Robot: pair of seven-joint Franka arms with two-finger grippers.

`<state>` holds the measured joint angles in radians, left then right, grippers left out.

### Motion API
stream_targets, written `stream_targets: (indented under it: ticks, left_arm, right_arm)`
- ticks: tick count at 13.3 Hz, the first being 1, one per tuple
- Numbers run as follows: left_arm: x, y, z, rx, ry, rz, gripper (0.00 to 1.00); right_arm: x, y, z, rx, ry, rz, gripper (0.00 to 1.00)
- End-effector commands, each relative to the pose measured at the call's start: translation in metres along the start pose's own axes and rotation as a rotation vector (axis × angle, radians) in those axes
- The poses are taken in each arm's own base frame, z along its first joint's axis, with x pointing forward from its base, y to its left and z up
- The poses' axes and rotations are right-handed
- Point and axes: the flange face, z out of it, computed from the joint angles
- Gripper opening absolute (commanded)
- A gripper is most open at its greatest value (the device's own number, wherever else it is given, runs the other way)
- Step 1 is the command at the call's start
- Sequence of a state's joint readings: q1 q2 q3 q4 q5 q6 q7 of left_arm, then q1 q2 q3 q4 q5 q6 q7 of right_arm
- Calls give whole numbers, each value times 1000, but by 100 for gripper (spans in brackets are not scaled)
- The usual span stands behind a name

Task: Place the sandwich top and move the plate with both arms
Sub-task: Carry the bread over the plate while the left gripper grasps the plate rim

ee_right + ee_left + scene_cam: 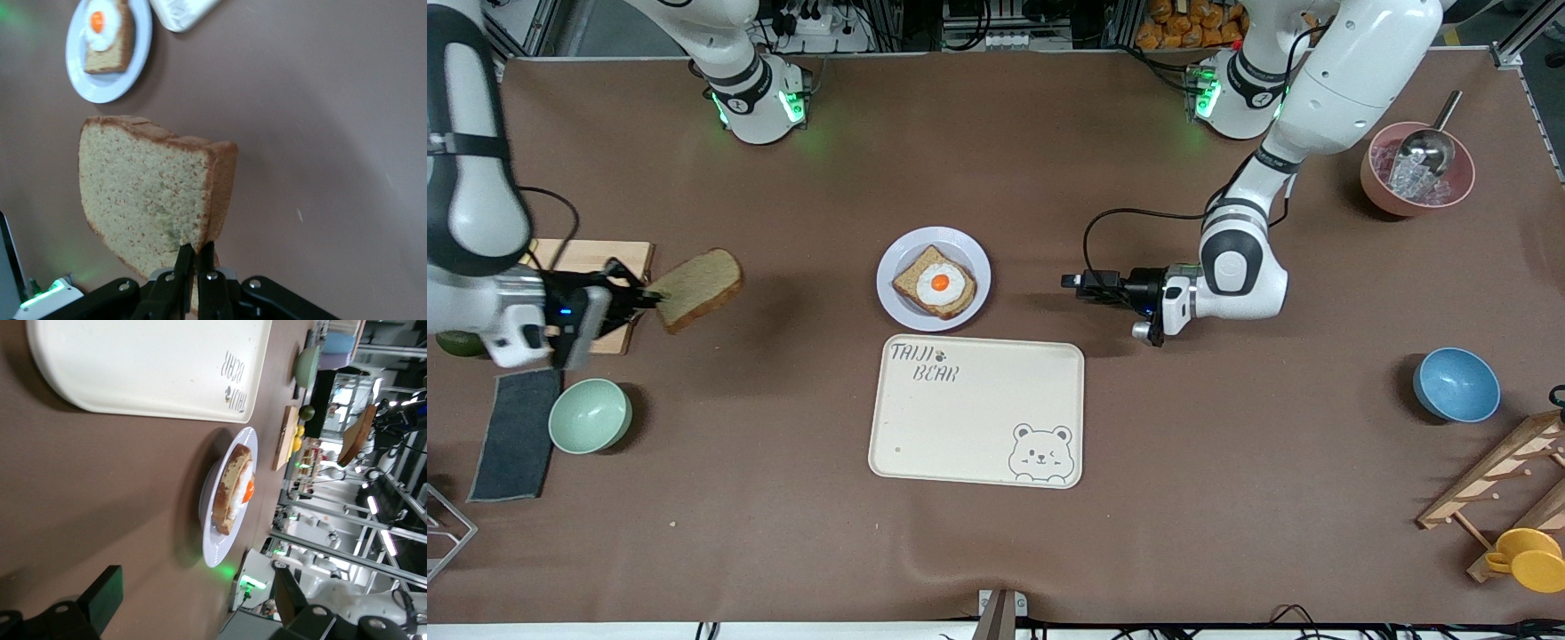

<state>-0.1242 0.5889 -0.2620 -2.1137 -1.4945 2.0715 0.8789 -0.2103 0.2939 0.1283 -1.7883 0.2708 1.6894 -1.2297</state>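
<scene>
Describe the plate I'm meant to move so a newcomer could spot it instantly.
Start at the cream bear-printed tray in the middle of the table. Just beside it, toward the robot bases, sits the plate, small, round and pale lavender-white. It alone carries a bread slice topped with a fried egg; the bowls sit near the table's ends.

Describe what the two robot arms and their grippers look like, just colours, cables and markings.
Both arms are glossy white with rounded jointed segments and dark grey or black bands at the joints. Each base glows green. The left gripper and the right gripper are black with slim two-finger tips, mounted on white wrist housings. A black cable loops from each forearm to its wrist, and a small blue light shows on the right wrist.
</scene>
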Motion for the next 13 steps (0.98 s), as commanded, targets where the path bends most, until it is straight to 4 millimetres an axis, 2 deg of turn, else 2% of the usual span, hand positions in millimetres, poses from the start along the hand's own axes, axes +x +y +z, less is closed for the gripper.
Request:
stream_targets:
  ticks: [1,3,6,7,9,11,12,13]
  left_arm:
    - [-9,-11,26,-68,37,32,100]
    - [-15,-19,45,-101,62,60,100]
    - [-23,-26,63,-121,82,70,100]
    - [-25,-31,69,-129,93,65,100]
    - [-29,-32,79,-140,106,72,100]
    - [-34,-28,94,-157,122,59,100]
    - [-34,-27,96,-163,132,59,97]
    - [-35,-27,99,-165,136,61,95]
  right_arm:
    - [113,-54,25,-47,-96,-259,0]
    - [185,-94,53,-73,-157,-404,0]
    - [268,-138,79,-145,-273,-591,0]
    - [290,-158,91,-159,-306,-647,0]
    - [326,-206,126,-218,-440,-784,0]
    - [358,-238,166,-275,-564,-894,0]
    - [365,-248,184,-277,-593,-924,0]
    - [367,-241,193,-290,-604,-938,0]
